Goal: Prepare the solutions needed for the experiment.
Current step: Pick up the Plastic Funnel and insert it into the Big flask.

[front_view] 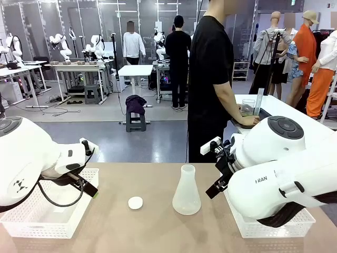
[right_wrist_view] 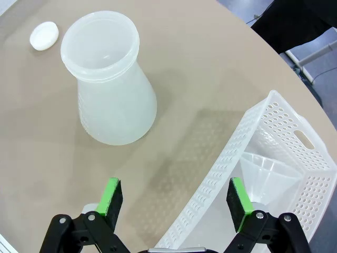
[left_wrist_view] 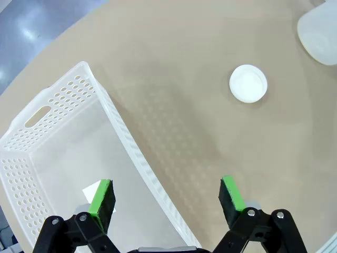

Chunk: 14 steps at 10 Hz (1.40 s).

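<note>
An empty-looking translucent conical flask (front_view: 186,196) (right_wrist_view: 113,105) stands upright mid-table, with a small white round cap (front_view: 135,202) (left_wrist_view: 248,83) lying to its left. My left gripper (left_wrist_view: 166,197) hangs open above the right wall of a white basket (left_wrist_view: 121,126), holding nothing. Over the left rim of another white basket (right_wrist_view: 237,153), my right gripper (right_wrist_view: 176,197) is open and empty, a short way from the flask. The solutions are out of view. At a farther table the person's hand (front_view: 251,120) rests by a clear beaker (front_view: 247,108) and a tall cylinder (front_view: 258,101); their contents I cannot tell.
A clear plastic funnel (right_wrist_view: 268,174) lies in the right basket (front_view: 263,229). The left basket (front_view: 31,221) holds a small white item (left_wrist_view: 93,188) near my fingers. The flask's edge (left_wrist_view: 318,31) shows beyond the cap. The flask and cap are on the tabletop (front_view: 158,232) between the baskets.
</note>
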Each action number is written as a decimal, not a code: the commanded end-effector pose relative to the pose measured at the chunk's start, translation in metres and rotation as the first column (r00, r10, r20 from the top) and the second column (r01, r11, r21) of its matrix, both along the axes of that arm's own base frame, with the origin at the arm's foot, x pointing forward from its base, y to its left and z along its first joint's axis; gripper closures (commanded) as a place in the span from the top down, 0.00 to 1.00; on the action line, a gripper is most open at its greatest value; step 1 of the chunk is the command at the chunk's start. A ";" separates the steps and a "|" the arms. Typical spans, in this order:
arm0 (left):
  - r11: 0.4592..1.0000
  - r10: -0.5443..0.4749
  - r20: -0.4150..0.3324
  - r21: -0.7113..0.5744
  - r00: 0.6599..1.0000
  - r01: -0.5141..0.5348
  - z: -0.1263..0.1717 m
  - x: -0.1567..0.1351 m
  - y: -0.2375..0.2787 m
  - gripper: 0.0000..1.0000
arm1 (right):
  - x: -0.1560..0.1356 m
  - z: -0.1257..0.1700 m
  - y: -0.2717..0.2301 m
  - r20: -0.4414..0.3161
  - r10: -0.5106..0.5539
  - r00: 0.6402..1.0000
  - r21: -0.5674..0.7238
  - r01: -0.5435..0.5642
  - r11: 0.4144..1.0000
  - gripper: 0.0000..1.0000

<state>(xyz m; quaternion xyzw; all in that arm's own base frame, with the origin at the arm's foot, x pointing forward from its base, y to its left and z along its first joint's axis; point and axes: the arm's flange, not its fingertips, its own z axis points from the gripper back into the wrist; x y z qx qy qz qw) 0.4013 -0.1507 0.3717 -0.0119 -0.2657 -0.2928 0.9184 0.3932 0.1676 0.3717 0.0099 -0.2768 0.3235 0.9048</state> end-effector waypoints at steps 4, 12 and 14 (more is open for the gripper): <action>1.000 0.001 0.000 -0.001 1.000 -0.001 0.000 0.000 0.000 1.00 | 0.000 0.000 0.000 -0.001 -0.003 1.000 0.003 0.003 1.000 1.00; 1.000 0.001 0.000 -0.001 1.000 -0.001 0.000 0.000 0.000 1.00 | 0.000 0.000 0.000 -0.001 -0.003 1.000 0.003 0.003 1.000 1.00; 1.000 0.001 0.000 -0.001 1.000 -0.001 0.000 0.000 0.000 1.00 | 0.000 0.000 0.000 -0.001 -0.003 1.000 0.003 0.003 1.000 1.00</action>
